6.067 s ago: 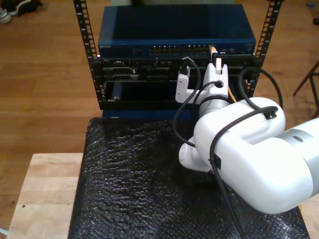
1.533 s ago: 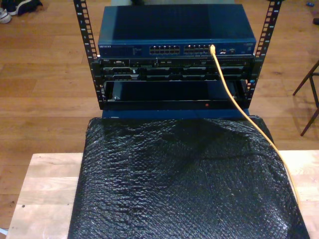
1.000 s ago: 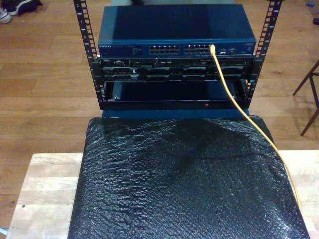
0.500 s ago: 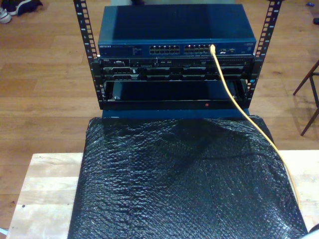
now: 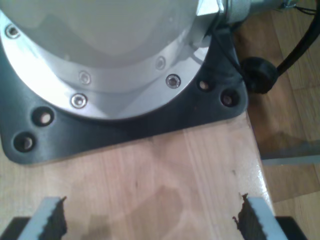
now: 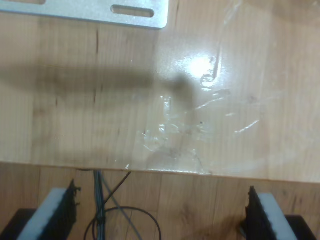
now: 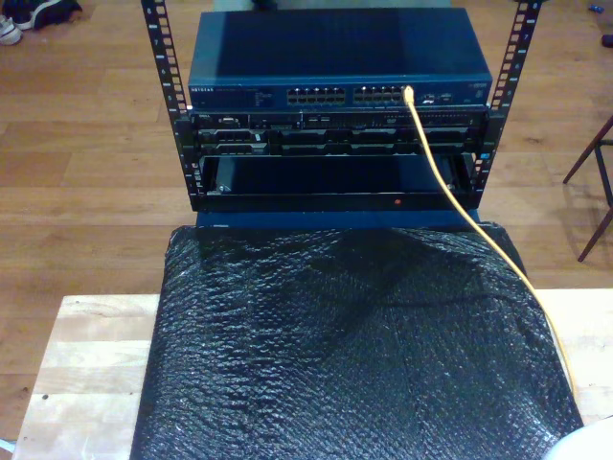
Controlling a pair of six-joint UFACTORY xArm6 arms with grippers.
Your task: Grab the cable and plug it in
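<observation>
Now, line by line.
Cable (image 7: 458,203): yellow-orange; its far end sits in a port at the right of the port row in the exterior view, and it runs near and rightward over the black wrap to the table's right edge in the exterior view.
Switch (image 7: 340,53): blue, top unit of the black rack (image 7: 163,57).
Black wrap (image 7: 354,355): crinkled sheet covering the middle of the wooden table (image 7: 91,369).
My first gripper (image 5: 150,220): jaws apart, nothing between them, over bare wood beside a round metal arm base (image 5: 100,55).
My second gripper (image 6: 161,212): jaws apart, empty, above the table's edge (image 6: 150,125) and the wooden floor.
</observation>
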